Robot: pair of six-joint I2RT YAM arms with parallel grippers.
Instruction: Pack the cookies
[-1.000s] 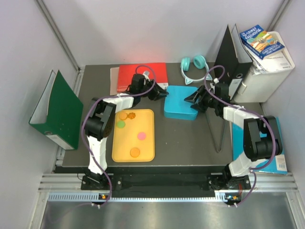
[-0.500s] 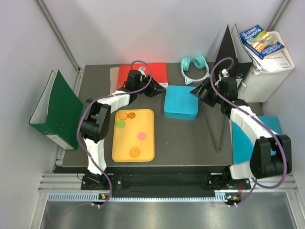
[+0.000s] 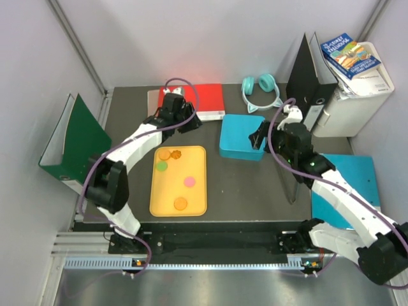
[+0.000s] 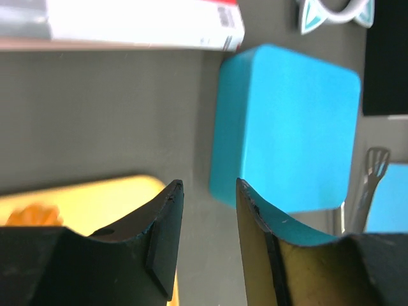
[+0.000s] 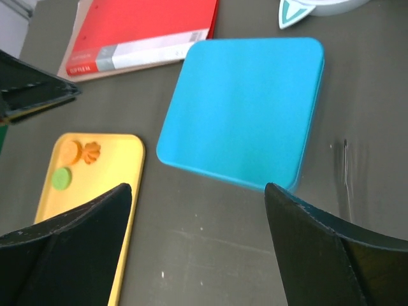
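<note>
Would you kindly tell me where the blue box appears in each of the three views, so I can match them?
Top external: blue box, right of centre.
Left wrist: the box, upper right.
Right wrist: the box, upper middle.
Shared landmark: the yellow tray, lying left of the box in all three.
</note>
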